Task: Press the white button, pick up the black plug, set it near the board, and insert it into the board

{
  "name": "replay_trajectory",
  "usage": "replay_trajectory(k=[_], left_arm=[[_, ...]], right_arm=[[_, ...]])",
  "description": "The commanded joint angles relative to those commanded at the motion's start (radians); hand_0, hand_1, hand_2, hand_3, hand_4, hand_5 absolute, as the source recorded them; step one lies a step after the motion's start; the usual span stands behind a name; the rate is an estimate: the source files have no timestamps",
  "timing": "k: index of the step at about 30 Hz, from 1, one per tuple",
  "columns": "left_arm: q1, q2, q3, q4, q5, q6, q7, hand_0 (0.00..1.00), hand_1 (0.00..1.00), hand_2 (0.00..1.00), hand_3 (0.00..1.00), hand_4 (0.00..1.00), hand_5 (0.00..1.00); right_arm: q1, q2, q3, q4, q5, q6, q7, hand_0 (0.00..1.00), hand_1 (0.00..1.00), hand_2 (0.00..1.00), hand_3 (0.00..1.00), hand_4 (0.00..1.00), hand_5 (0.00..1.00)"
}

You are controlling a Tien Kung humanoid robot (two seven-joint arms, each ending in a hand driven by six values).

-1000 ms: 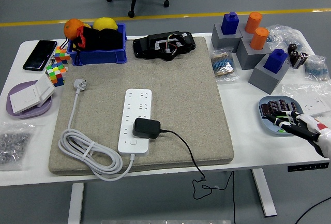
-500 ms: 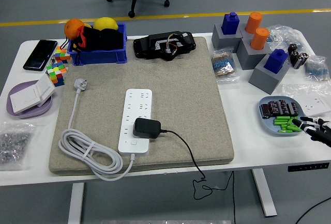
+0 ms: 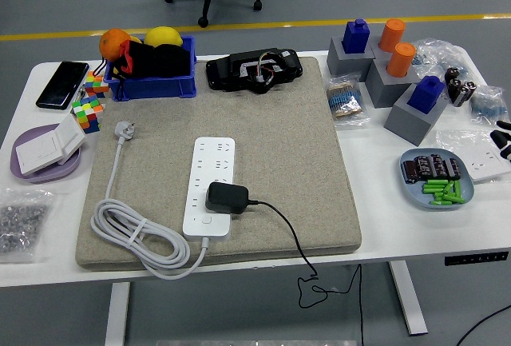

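I am seeing the black plug (image 3: 225,197) sitting on the white board (image 3: 208,187), pushed into a socket near its lower end, just above the small white button (image 3: 206,220). The board is lying lengthwise on the grey mat (image 3: 219,158), which is covering the middle of the white table (image 3: 399,238). The plug's thin black wire (image 3: 291,234) is running to the right over the mat, then falling over the near edge of the table. The board's own white cable (image 3: 136,238) is lying in a coil on the left part of the mat, and its white end plug (image 3: 123,130) is resting near the mat's left edge. Of the right hand (image 3: 503,138) I am seeing only some black and white fingertips at the right border, over a white box (image 3: 485,167); it is well apart from the plug, and I cannot tell if the fingers are spread or curled. The left hand is not showing at all. Just left of the box, a blue plate (image 3: 435,200) is holding green pieces and dark parts. At the far left a blue bin (image 3: 152,89) is standing with fruit in it, near a phone (image 3: 61,85) and colourful cubes (image 3: 86,114). A purple plate (image 3: 24,170) is carrying a white switch box.
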Motion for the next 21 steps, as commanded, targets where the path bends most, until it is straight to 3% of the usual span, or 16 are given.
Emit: replay_trajectory(k=[2, 3, 9, 14, 20, 21], left_arm=[[-0.002, 0.002, -0.008, 0.000, 0.000, 0.002, -0.001, 0.653, 0.641, 0.635, 0.675, 0.528, 0.092], [-0.001, 0.003, -0.016, 0.000, 0.008, 0.002, -0.001, 0.653, 0.643, 0.635, 0.675, 0.528, 0.094], [0.008, -0.008, -0.090, 0.000, 0.061, 0.012, 0.017, 0.653, 0.641, 0.635, 0.675, 0.530, 0.097], [0.001, -0.022, -0.128, 0.000, 0.111, 0.010, 0.041, 0.653, 0.641, 0.635, 0.675, 0.530, 0.097], [-0.026, -0.015, -0.044, 0.000, 0.029, 0.006, 0.016, 0.653, 0.642, 0.635, 0.676, 0.533, 0.101], [-0.029, -0.013, -0.045, 0.000, 0.030, 0.005, 0.016, 0.653, 0.641, 0.635, 0.676, 0.533, 0.101]], right_arm=[[-0.003, 0.003, 0.008, 0.000, -0.004, -0.006, 0.001, 0.916, 0.913, 0.864, 0.876, 0.893, 0.599], [-0.003, 0.004, 0.005, 0.000, -0.007, -0.009, -0.001, 0.913, 0.907, 0.864, 0.889, 0.891, 0.540], [0.025, 0.019, -0.045, 0.000, -0.005, -0.010, -0.007, 0.912, 0.905, 0.861, 0.886, 0.879, 0.538], [0.064, 0.001, -0.110, 0.000, -0.004, -0.006, -0.009, 0.912, 0.905, 0.861, 0.886, 0.879, 0.538], [0.095, 0.007, -0.132, 0.000, -0.002, -0.027, 0.035, 0.912, 0.903, 0.862, 0.885, 0.885, 0.557], [0.098, 0.009, -0.135, 0.000, 0.000, -0.032, 0.053, 0.910, 0.901, 0.864, 0.886, 0.891, 0.597]])
